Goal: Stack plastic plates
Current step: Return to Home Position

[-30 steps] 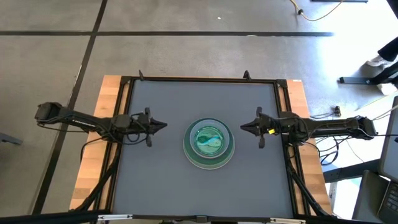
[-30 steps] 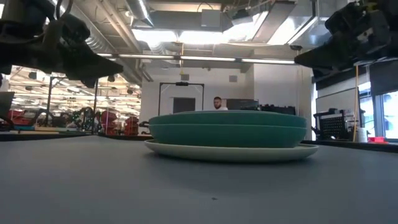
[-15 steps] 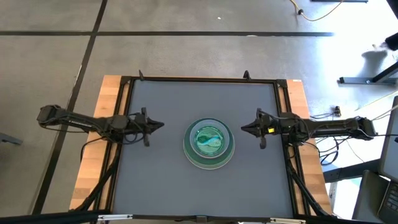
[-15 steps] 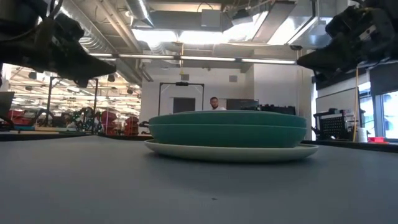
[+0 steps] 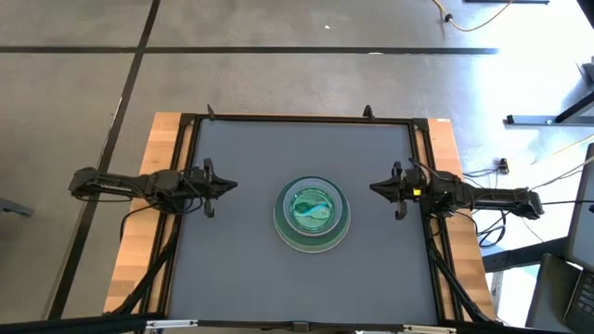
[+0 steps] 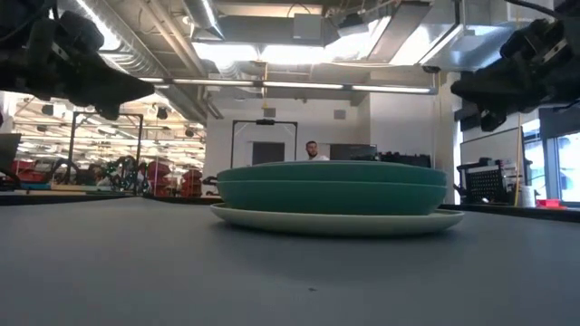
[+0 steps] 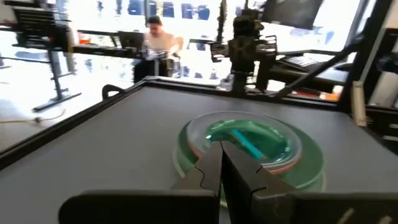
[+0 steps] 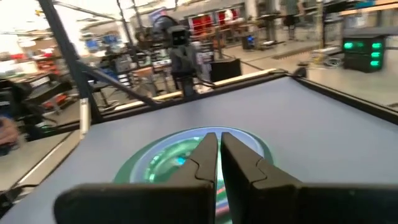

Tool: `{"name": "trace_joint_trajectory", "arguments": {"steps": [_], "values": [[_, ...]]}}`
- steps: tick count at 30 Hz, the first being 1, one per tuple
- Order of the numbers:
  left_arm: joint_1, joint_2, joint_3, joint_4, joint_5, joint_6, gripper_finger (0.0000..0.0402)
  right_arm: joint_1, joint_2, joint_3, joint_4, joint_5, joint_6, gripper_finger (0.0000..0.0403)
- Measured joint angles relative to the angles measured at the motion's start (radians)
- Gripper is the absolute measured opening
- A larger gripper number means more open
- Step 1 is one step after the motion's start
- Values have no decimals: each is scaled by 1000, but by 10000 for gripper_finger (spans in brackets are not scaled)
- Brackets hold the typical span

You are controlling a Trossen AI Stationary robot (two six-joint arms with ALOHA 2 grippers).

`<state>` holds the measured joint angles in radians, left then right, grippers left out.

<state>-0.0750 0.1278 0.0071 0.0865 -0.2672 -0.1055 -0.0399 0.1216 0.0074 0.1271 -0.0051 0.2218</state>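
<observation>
The plastic plates stand in one stack (image 5: 312, 214) at the middle of the grey table. A wide cream plate (image 6: 335, 220) rests flat on the table, with green plates (image 6: 333, 190) above it and small translucent teal ones (image 5: 311, 209) on top. My left gripper (image 5: 232, 184) hovers shut and empty to the left of the stack, above the table. My right gripper (image 5: 373, 189) hovers shut and empty to its right. Each wrist view looks past shut fingertips, the left gripper's (image 7: 222, 149) and the right gripper's (image 8: 217, 140), at the stack (image 7: 249, 149) (image 8: 186, 155).
Bare grey table top (image 5: 306, 148) lies all around the stack. A black frame rail (image 5: 190, 148) and wooden side strips (image 5: 153, 213) border the table. A person (image 6: 314, 150) sits in the room far behind the table.
Both arms have drawn back from the stack. The left gripper moved toward the table's left edge, the right gripper toward the right edge. Both stayed shut. The stack has not moved.
</observation>
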Motion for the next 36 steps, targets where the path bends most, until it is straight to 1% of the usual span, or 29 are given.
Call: {"name": "trace_joint_trajectory", "arguments": {"steps": [2,5,7,13,19,36], "values": [[0,-45,0,-34,-14,1,2,0,-54,0,-60,17,0,17],[0,-103,0,-35,12,4,1,0,-120,0,-107,12,-2,17],[0,-127,0,-37,23,7,2,0,-119,0,-103,2,-14,17],[-3,-114,0,-39,26,13,2,0,-101,1,-111,12,-20,17],[-2,-107,0,-38,22,95,1,0,-93,1,-111,12,-19,17],[-2,-109,0,-34,22,84,1,0,-92,1,-114,12,-18,17]]}}
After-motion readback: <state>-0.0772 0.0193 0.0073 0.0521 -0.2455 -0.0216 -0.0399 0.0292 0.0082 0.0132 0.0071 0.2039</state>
